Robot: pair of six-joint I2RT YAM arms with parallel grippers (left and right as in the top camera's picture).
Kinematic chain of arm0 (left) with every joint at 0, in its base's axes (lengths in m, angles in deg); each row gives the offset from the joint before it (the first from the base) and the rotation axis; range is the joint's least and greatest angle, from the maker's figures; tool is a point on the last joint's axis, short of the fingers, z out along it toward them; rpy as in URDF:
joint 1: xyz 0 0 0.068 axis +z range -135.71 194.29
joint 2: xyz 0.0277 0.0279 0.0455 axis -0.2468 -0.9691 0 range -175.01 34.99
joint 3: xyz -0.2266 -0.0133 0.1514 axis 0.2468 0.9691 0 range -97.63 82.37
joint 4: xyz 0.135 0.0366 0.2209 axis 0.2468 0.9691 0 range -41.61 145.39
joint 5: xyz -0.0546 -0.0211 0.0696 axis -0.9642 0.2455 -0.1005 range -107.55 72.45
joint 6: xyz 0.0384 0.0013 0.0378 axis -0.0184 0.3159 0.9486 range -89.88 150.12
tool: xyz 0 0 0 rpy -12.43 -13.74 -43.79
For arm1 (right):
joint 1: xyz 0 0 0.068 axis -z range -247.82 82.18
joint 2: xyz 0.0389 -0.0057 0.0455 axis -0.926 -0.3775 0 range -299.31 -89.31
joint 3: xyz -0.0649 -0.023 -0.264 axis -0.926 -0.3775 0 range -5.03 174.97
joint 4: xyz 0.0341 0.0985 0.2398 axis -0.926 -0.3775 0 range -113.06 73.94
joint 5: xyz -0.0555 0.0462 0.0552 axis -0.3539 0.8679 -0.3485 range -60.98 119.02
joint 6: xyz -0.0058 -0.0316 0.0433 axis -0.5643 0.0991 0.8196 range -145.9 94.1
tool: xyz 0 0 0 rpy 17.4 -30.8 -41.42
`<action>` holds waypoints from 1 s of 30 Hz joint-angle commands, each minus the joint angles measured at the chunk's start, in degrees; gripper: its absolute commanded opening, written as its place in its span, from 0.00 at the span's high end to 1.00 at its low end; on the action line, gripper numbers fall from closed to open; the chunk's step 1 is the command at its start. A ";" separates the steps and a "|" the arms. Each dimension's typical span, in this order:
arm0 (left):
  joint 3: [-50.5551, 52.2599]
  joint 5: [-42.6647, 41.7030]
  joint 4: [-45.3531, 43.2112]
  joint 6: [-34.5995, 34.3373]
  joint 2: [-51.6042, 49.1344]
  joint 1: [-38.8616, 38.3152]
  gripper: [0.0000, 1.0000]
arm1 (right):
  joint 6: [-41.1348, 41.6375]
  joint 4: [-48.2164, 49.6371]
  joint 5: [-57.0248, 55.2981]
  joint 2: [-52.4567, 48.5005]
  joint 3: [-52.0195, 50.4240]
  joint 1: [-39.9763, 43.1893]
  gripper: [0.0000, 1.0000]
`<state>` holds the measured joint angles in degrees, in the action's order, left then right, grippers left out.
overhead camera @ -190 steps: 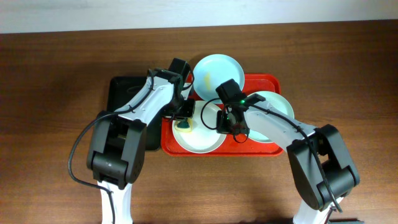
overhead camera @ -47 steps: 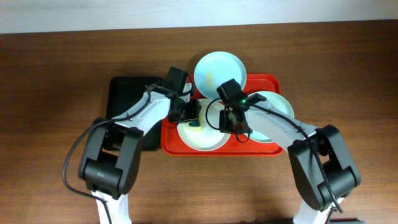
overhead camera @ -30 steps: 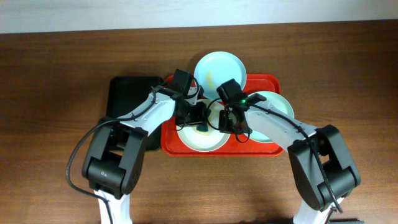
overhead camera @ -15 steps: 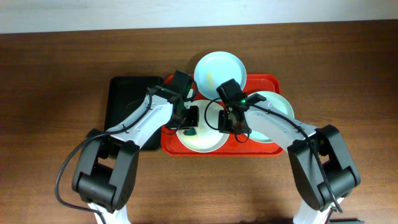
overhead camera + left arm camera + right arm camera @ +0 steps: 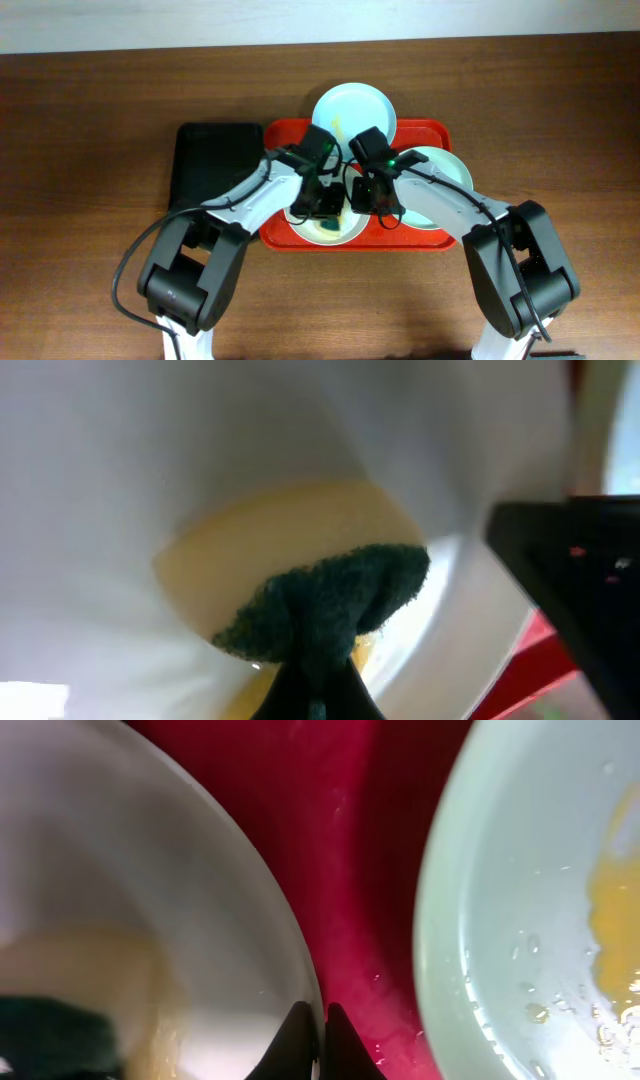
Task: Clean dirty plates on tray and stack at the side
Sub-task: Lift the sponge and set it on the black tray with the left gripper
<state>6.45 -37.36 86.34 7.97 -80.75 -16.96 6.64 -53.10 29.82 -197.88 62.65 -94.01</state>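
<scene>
The red tray (image 5: 420, 128) holds the white plate (image 5: 322, 233) at front left, the pale blue plate (image 5: 360, 104) at the back and the pale green plate (image 5: 445, 170) at the right. My left gripper (image 5: 330, 205) is shut on a dark green sponge (image 5: 325, 605) pressed on a yellow smear in the white plate (image 5: 120, 450). My right gripper (image 5: 318, 1012) is shut on the white plate's rim (image 5: 290, 935). The pale green plate (image 5: 520, 900) carries a yellow smear beside it.
A smaller black tray (image 5: 210, 165) lies left of the red tray on the brown wooden table (image 5: 90, 120). A pale wall edge runs along the table's far side.
My left gripper has moved right across the white plate with the sponge, from the plate's left part to its middle. The right gripper has stayed on the rim.
</scene>
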 commanded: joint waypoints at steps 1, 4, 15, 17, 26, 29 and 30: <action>0.33 -5.42 -1.44 -0.09 -2.25 -1.14 1.00 | -0.76 -0.11 0.20 0.42 -0.39 -0.81 0.96; -1.14 -2.40 -0.48 -0.02 -1.09 1.49 1.00 | -0.76 -0.22 0.17 0.42 -0.39 -0.81 0.95; -3.91 1.64 3.76 3.87 12.28 13.18 1.00 | -0.76 -0.17 0.17 0.42 -0.39 -0.81 0.96; -3.91 1.66 4.44 5.46 14.73 15.41 1.00 | -0.76 -0.20 0.17 0.42 -0.39 -0.81 0.96; -3.85 13.66 13.16 16.68 16.98 26.38 1.00 | -0.74 -0.17 0.17 0.42 -0.39 -0.81 0.95; -3.34 20.28 13.22 16.68 16.13 27.87 1.00 | -0.74 -0.17 0.20 0.42 -0.39 -0.81 0.95; -2.93 21.97 12.94 16.68 15.61 27.96 1.00 | -0.74 -0.22 0.20 0.42 -0.39 -0.81 0.95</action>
<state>2.98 -23.68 99.61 22.20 -64.01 10.43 6.44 -53.05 30.14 -197.88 62.65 -94.08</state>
